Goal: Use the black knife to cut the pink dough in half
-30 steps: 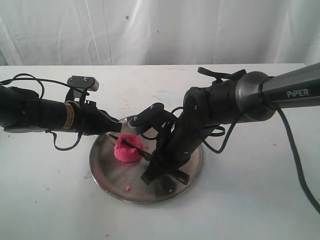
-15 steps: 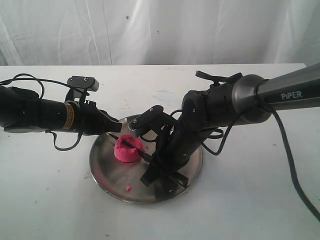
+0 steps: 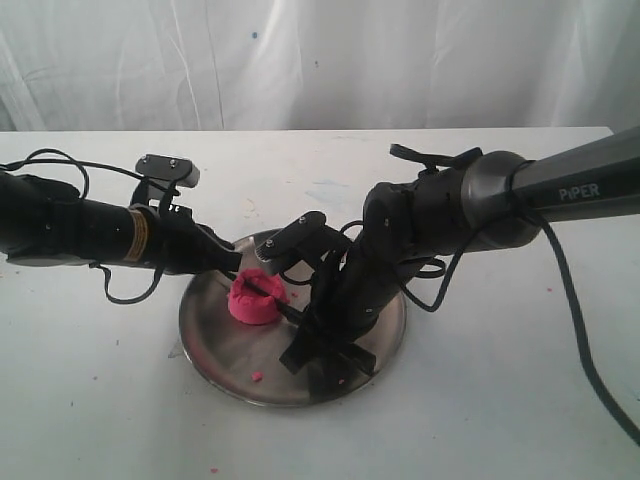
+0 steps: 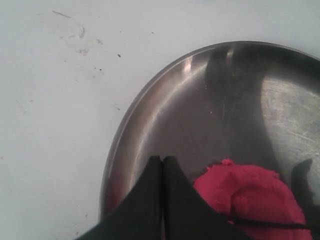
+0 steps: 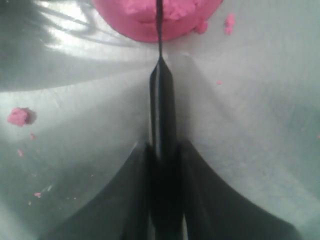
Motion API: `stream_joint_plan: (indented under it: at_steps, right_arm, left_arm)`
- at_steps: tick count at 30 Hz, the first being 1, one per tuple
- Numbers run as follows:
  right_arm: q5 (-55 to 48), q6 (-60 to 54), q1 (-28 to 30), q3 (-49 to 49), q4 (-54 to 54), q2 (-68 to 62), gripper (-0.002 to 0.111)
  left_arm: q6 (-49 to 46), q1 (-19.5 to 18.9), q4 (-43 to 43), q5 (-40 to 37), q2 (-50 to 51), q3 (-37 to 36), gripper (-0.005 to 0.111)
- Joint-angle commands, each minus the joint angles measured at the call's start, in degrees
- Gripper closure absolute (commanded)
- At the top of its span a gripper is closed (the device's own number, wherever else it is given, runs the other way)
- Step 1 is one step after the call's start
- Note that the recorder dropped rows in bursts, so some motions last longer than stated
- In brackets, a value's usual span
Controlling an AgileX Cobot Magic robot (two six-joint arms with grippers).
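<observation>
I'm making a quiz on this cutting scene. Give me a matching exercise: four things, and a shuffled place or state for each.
1. dough
2. knife
3. plate
4. left gripper

A. closed, holding nothing
B. resting on the white table
C. blade pressed across its top
D. held by the right gripper

Pairs: 1-C, 2-D, 3-B, 4-A

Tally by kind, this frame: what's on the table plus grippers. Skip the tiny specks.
pink dough lump: 1
black knife: 1
steel plate: 1
loose pink crumb: 1
grippers: 2 (left gripper, right gripper)
Total: 6
</observation>
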State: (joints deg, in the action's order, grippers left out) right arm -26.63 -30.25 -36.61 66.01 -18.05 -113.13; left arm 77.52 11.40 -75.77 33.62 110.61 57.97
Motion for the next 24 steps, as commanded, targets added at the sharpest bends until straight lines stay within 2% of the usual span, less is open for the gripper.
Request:
stream_joint_plan:
  at_steps: [1,24]
  right_arm:
    - [-1.49,-0.59,0.02,-0.12,0.33,-0.42,0.108]
    - [-1.69,-0.75,0.02,0.22,0.33,1.57,0.108]
  left_arm:
    - [0.69,0.34,-1.00,-0.71,0.87,-0.25,0.107]
    - [0.69,0.34,-1.00,-0.34,2.77,-0.25,0.107]
